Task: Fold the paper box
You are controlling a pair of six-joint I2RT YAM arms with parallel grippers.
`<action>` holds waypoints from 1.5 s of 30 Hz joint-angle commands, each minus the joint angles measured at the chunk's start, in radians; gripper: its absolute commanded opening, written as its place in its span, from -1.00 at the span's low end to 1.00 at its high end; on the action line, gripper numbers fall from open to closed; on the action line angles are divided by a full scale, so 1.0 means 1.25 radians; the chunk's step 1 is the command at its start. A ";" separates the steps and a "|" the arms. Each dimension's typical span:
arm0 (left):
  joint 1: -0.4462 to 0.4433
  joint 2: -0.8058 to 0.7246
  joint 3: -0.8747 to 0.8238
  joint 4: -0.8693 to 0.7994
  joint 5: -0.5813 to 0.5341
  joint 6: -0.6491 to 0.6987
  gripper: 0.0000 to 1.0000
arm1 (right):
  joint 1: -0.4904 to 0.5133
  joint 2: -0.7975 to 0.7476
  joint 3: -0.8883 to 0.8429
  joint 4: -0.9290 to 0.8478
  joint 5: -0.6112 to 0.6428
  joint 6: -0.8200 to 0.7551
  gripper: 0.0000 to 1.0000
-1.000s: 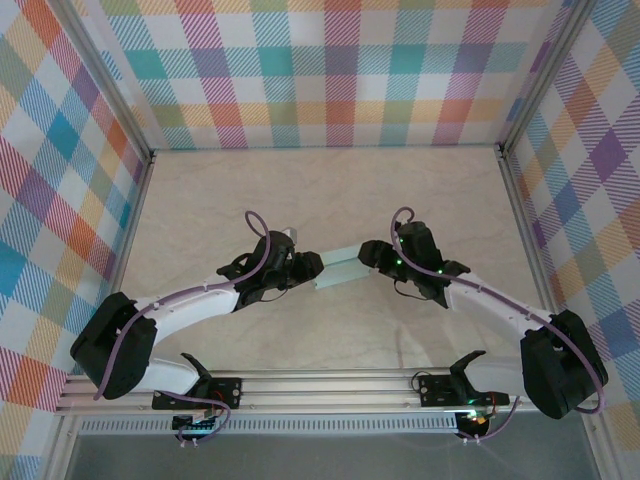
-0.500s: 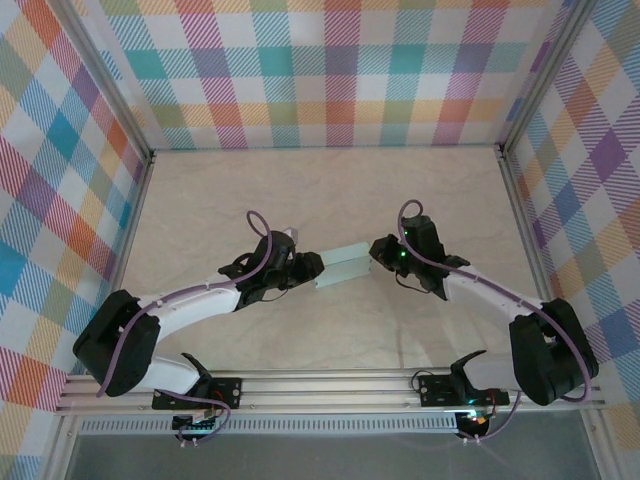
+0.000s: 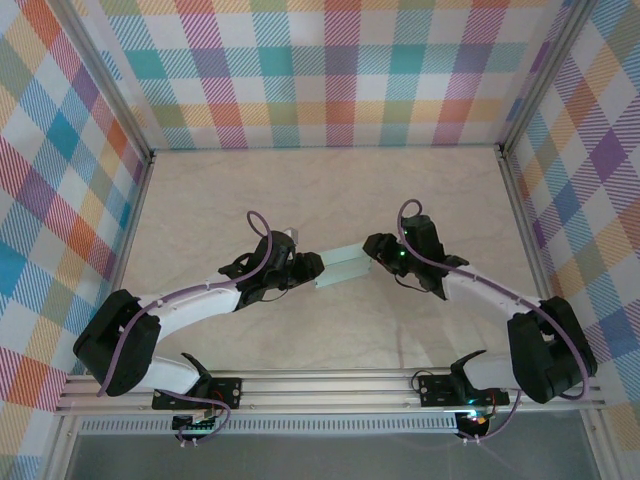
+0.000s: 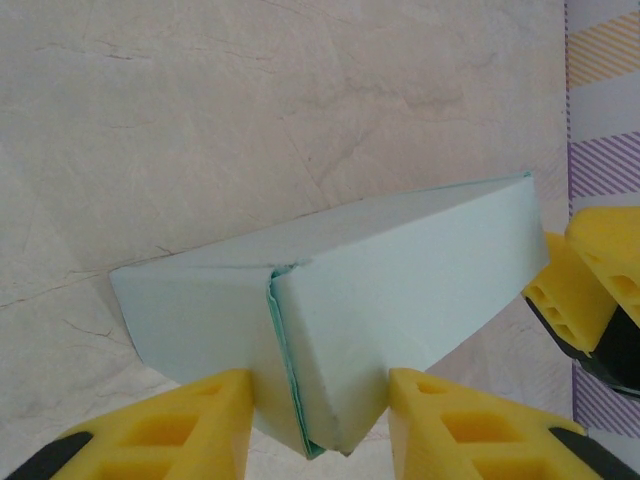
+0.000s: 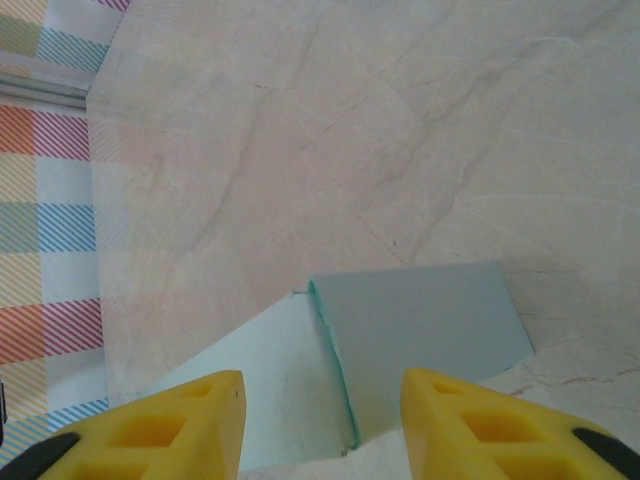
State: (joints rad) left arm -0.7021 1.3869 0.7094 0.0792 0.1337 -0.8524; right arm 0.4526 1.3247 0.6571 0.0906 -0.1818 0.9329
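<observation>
Desk: Paper box (image 3: 343,265), where does it sit?

Photo: Mid-table (image 3: 330,190), a long pale mint box stretched between the two arms. One end points toward each gripper. From overhead its length slants up to the right, with plaid walls (image 3: 340,70) around the table.

Desk: Who has hold of it?

Photo: The left gripper (image 4: 318,378). Seen from its wrist, the yellow fingers (image 4: 190,420) press on either side of the near end. There, one panel overlaps another along a darker green seam.

Desk: And the right?

Photo: The right gripper (image 5: 322,378) straddles the opposite end with its jaws apart. A shaded flap (image 5: 425,320) juts out between the fingers. That flap runs on behind the finger on the right of the picture, but nothing is clamped there. The other finger overlaps the pale panel, but whether it actually touches the card is hard to judge from this angle.

Desk: How far folded?

Photo: The long sides stand up as a box; at the right arm's end the flap sticks out, not tucked in
</observation>
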 commanded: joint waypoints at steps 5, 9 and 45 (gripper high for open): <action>0.012 0.020 -0.002 -0.059 0.022 0.032 -0.17 | 0.001 0.048 -0.001 0.026 -0.014 -0.008 -0.59; 0.015 0.008 0.053 -0.104 0.028 0.071 0.04 | 0.002 0.044 -0.004 0.027 -0.012 -0.013 -0.60; 0.154 0.081 0.025 -0.019 0.211 0.053 -0.75 | 0.001 0.047 0.008 0.001 -0.004 -0.026 -0.61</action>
State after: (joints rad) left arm -0.5190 1.4563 0.7738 0.0555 0.3809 -0.7906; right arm 0.4507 1.3666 0.6586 0.1387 -0.1890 0.9230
